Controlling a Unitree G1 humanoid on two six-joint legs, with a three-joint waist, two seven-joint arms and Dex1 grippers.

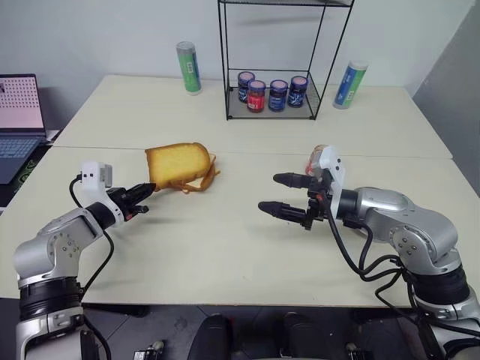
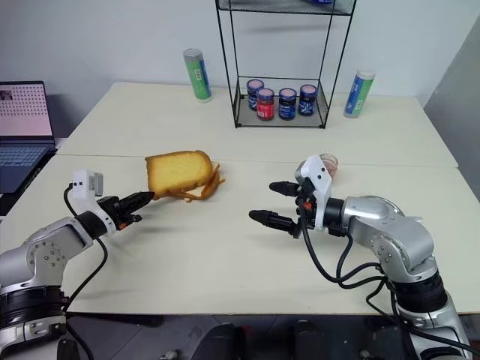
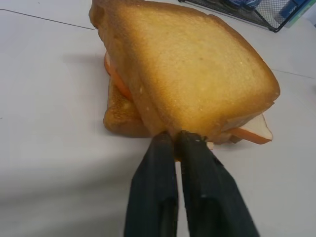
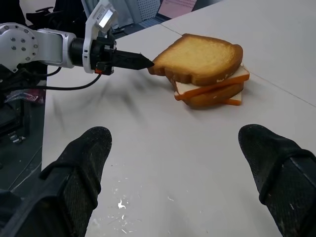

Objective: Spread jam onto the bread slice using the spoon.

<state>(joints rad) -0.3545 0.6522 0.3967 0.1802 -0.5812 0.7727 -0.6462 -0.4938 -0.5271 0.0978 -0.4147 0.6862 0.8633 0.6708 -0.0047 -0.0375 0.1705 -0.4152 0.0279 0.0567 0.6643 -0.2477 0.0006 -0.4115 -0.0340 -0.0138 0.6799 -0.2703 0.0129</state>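
You had the left gripper (image 1: 145, 190) pinched shut on the bread slice (image 1: 178, 165) corner; right gripper (image 1: 289, 193) wide open, empty. Bread looked soft, crumbly: grip crust lightly.

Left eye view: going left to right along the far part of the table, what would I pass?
Laptop → green tube → wire rack holding four dark jars → green-and-blue tube.
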